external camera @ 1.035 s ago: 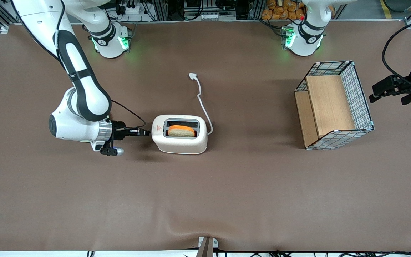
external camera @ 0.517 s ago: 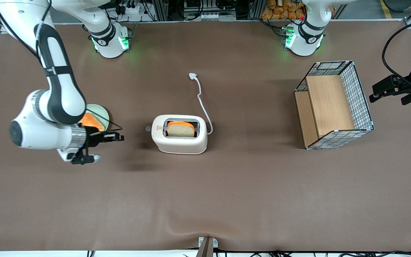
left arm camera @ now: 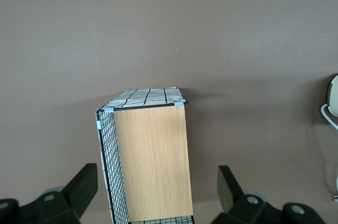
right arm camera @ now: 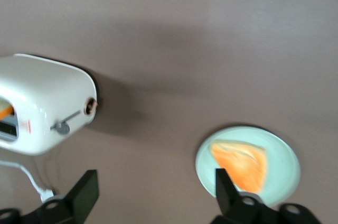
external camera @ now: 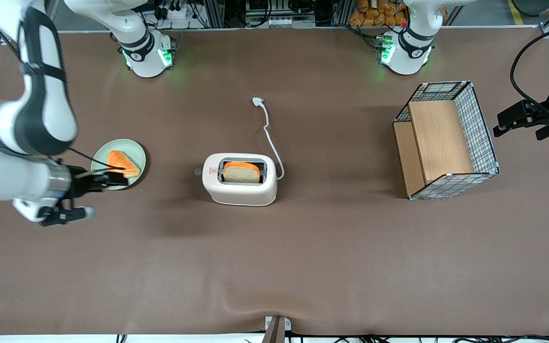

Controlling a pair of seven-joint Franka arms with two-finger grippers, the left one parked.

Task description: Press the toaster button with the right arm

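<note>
The white toaster (external camera: 239, 183) stands mid-table with a slice of toast (external camera: 241, 172) in its slot and a small red marking on top. Its small greyish button (external camera: 198, 171) sticks out of the short end that faces the working arm. The right arm's gripper (external camera: 115, 180) is open and empty. It hovers over the edge of a plate, well away from the button, toward the working arm's end of the table. The right wrist view shows the gripper (right arm camera: 156, 195) with its fingers wide apart, the toaster (right arm camera: 42, 108) and the button (right arm camera: 62, 127).
A pale green plate (external camera: 131, 148) with an orange toast piece (external camera: 123, 163) lies under the gripper; both also show in the right wrist view, the plate (right arm camera: 211, 152) and the toast piece (right arm camera: 240, 163). The toaster's white cord (external camera: 269, 133) runs away from the camera to its plug. A wire-and-wood basket (external camera: 446, 140) stands toward the parked arm's end.
The gripper was at the toaster's button a second ago. It has since drawn back toward the working arm's end, uncovering the plate. The toaster has not moved.
</note>
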